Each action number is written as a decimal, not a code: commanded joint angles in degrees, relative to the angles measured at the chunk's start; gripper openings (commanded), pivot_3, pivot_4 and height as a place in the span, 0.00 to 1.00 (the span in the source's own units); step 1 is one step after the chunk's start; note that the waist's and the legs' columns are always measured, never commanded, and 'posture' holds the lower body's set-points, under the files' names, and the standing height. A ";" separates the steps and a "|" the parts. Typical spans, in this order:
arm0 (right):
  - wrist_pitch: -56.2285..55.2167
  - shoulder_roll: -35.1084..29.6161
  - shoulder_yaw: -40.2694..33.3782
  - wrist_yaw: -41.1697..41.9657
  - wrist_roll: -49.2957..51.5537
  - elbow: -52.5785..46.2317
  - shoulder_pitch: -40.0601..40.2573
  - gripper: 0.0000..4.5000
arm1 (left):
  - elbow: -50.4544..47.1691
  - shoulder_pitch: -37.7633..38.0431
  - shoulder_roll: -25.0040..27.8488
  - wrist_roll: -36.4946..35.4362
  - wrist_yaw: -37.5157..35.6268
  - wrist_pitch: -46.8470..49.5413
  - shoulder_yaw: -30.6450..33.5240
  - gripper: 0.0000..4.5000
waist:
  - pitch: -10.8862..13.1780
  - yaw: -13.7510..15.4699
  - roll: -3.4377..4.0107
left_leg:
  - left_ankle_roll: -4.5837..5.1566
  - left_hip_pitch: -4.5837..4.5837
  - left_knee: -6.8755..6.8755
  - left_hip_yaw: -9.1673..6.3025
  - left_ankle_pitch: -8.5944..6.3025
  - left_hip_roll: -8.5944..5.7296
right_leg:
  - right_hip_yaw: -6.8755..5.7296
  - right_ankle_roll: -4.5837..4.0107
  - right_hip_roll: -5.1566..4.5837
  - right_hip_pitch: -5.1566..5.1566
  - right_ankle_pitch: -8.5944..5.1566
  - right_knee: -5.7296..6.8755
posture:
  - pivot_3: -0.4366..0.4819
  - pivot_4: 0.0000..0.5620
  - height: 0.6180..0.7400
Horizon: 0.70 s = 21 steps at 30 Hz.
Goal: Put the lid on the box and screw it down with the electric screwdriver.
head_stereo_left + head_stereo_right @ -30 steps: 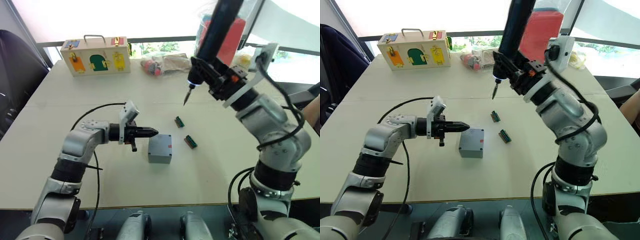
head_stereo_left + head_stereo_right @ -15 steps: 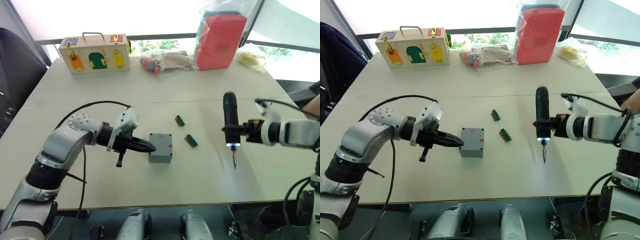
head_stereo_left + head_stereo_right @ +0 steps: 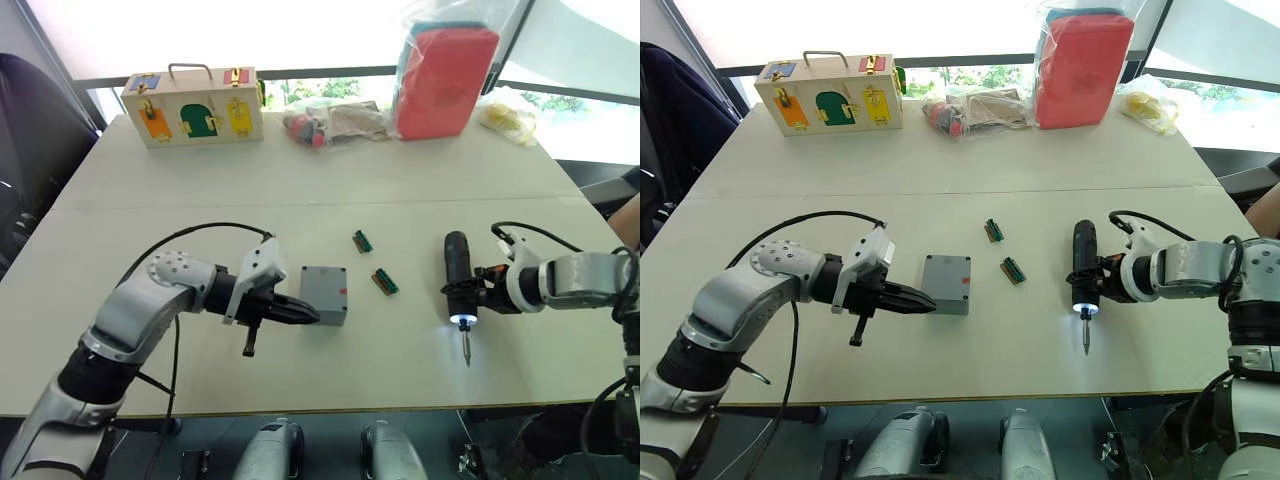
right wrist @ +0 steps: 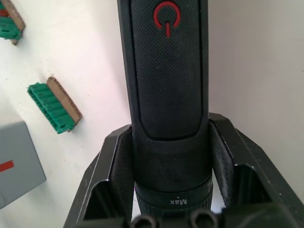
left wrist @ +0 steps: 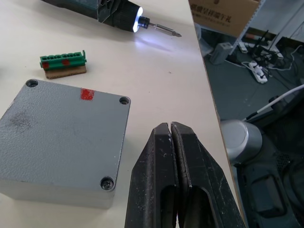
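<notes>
Left wrist view gives you the clearest read on your left gripper (image 5: 171, 130): its two black fingers are pressed flat together with nothing between them. Their tips sit just beside the near edge of the box (image 5: 61, 142), close to it but not visibly touching. The lid (image 5: 66, 121) is already seated on top of the box, with its red mark (image 5: 86, 94) toward the side away from your jaws and screw holes showing at three corners. Beyond the box from those closed tips lies a green connector strip (image 5: 63, 63), and farther still the lit nose of the electric screwdriver (image 5: 121, 14).

Your right gripper (image 4: 171, 156) is clamped on the electric screwdriver, one finger on each side of the black barrel, just below the red power symbol. From the head camera, the tool (image 3: 1082, 272) is held nearly flat in those jaws, tip light glowing white, the thin bit pointing toward the near edge of the table; whether the bit touches the surface you cannot tell. The box sits well apart from these jaws, toward your left arm, with two green strips (image 3: 1012, 270) (image 3: 993, 231) lying between. The wooden latch box (image 3: 830, 94) and a red bag (image 3: 1080, 65) stand along the far edge.
</notes>
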 commanded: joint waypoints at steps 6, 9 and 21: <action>-3.75 -3.79 2.25 0.47 -0.06 -4.83 -3.65 0.99 | 0.33 0.16 3.94 -2.34 2.34 1.97 6.08 0.00 | 0.02 0.08 -0.03 | 0.01 0.02 0.02 0.00 0.00 0.02 | -0.02 0.01 0.03 0.03 0.01 0.00 | 0.48 0.27 1.00; -4.07 -4.83 1.29 3.96 -3.51 -7.83 -5.73 0.99 | 1.45 0.85 6.09 -2.94 2.61 2.79 8.42 0.00 | 0.03 0.01 -0.02 | 0.01 0.02 0.02 0.00 -0.01 0.02 | -0.06 0.02 0.04 0.02 0.01 -0.03 | 0.48 0.27 1.00; -14.35 -6.11 -12.86 46.12 -22.74 -50.55 12.97 0.99 | -3.28 12.80 11.21 -12.59 4.99 13.35 18.53 0.00 | 0.15 0.89 -0.15 | 0.05 0.01 0.00 -0.06 -0.03 0.06 | -0.08 0.07 0.06 0.05 0.02 -0.13 | 0.48 0.27 1.00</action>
